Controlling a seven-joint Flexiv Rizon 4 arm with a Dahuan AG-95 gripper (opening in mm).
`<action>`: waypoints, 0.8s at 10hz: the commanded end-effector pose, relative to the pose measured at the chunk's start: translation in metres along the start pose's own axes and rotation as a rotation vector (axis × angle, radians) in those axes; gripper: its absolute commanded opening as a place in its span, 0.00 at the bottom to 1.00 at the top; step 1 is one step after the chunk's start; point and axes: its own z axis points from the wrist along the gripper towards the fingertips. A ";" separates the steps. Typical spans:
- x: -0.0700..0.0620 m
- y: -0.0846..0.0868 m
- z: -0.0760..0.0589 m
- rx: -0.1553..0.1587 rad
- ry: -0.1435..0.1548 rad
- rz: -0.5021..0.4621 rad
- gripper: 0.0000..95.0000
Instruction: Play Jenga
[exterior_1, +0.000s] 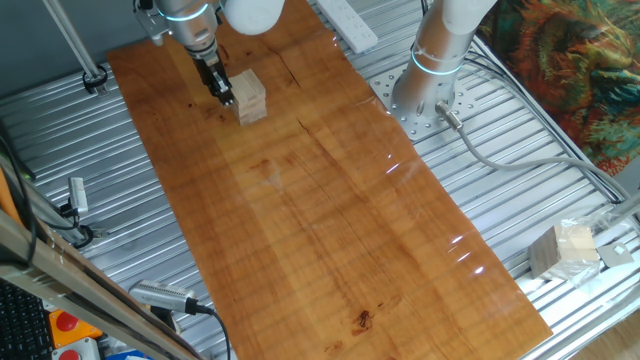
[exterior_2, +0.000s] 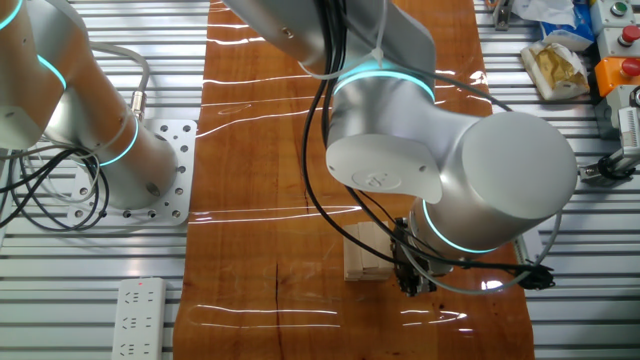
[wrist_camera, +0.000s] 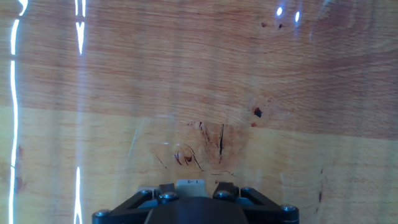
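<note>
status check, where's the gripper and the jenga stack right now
Gripper low at the Jenga stack, against its side; open or shut unclear. Stack upright on the table. Nothing in the way.

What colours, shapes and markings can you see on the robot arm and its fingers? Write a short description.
The arm is built of rounded, glossy silver-white segments, with glowing cyan rings at the joints. Black cables loop along it. The two-finger gripper is black and narrow, with dark fingers. In the hand view its black base shows silver screw heads.
</note>
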 end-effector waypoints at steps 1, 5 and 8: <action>-0.001 0.000 0.001 -0.001 -0.003 0.002 0.20; -0.001 0.000 0.000 -0.002 -0.004 0.022 0.20; -0.001 0.000 0.000 -0.002 -0.004 0.022 0.20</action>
